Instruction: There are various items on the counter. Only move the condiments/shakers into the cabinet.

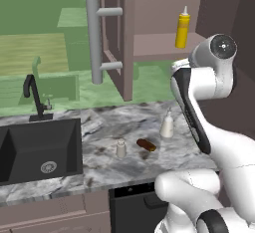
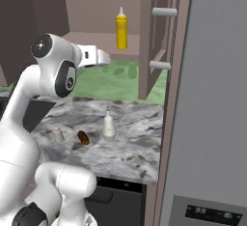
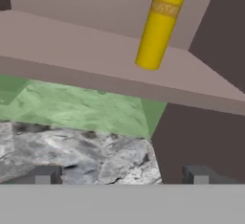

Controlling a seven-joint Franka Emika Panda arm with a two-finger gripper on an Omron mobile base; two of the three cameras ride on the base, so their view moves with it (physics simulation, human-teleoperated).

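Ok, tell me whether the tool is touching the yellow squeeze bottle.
Apart. In the hand view the tool has both fingertips low and spread wide, while the yellow squeeze bottle stands upright on the cabinet shelf well beyond them, with open space between.

arm [image 2: 29,104]: raised, elbow bent | fingers [image 3: 45,174]: spread wide, seemingly empty

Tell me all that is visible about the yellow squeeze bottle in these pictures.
The yellow squeeze bottle has a smooth, plastic-looking cylindrical body, a narrower shoulder and a pointed tip; a faint label band shows near its top in the hand view. It stands upright on the bottom board of the open cabinet, toward the right side, apart from the walls. Only that board touches it. The gripper is open and away from it.
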